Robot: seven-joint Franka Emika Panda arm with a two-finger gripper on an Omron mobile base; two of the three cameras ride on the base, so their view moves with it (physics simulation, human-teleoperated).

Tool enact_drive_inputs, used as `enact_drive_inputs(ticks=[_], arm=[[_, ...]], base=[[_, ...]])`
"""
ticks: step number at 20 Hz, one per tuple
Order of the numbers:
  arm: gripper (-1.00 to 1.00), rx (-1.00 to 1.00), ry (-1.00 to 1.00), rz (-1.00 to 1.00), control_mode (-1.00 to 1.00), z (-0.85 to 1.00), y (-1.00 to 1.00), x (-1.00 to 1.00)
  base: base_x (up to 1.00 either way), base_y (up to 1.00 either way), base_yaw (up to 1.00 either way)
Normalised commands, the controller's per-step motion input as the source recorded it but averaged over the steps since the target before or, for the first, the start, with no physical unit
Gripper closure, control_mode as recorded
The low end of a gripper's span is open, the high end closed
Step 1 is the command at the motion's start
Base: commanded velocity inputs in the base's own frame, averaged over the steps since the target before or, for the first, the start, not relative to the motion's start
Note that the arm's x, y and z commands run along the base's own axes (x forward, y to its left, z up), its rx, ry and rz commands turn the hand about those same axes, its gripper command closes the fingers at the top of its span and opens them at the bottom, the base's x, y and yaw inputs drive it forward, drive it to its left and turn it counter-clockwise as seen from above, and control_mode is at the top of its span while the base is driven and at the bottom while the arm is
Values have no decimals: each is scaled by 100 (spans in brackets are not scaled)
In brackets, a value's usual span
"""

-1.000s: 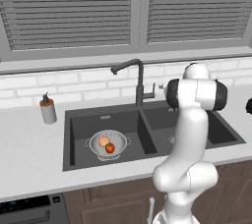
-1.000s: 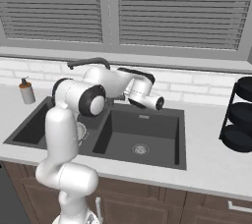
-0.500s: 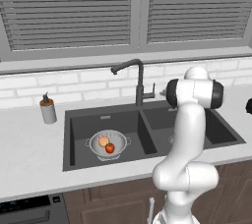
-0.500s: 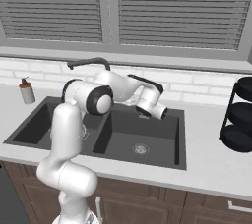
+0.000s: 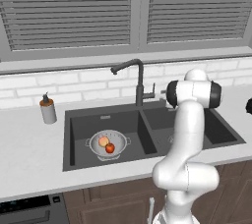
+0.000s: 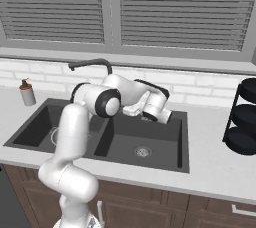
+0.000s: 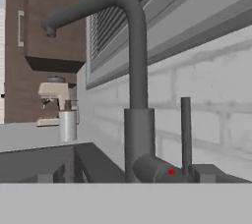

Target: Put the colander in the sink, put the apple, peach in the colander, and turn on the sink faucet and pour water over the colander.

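In the left basin of the dark double sink [image 5: 78, 120], the shiny perforated colander [image 5: 108, 143] sits on the bottom with its two small handles sticking out to the sides. Inside it, the pale orange-pink peach [image 5: 103, 141] and the deep-red apple [image 5: 110, 148] lie touching each other, the apple toward the front.

Behind the divider between the basins, the tall dark grey faucet [image 5: 138, 83] stands upright, its curved spout reaching out over the left basin. From the hand view the faucet [image 7: 135, 90] looms very close: a thick post, the gooseneck arching up and over, a thin lever standing upright beside the base, and a small red dot on the stubby side barrel.

Over the right basin, the white arm stretches across, and the gripper [image 6: 165, 118] hangs just to the right of the faucet's base, by the back rim of the sink. Its fingers are spread wide, nothing between them.

A soap dispenser [image 5: 47, 109] stands on the counter, left of the sink. A black tiered rack [image 6: 244, 119] sits on the counter at the far right.
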Motion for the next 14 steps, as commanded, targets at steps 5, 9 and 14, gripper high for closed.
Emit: enact_drive_inputs(ticks=[5,9,14], arm=[[-100,-8,-5,5,-100,1,6,3],[-100,0,0,-9,-100,1,0,16],[-100,0,0,-26,-100,0,4,0]], base=[[0,0,0],[0,0,0],[0,0,0]])
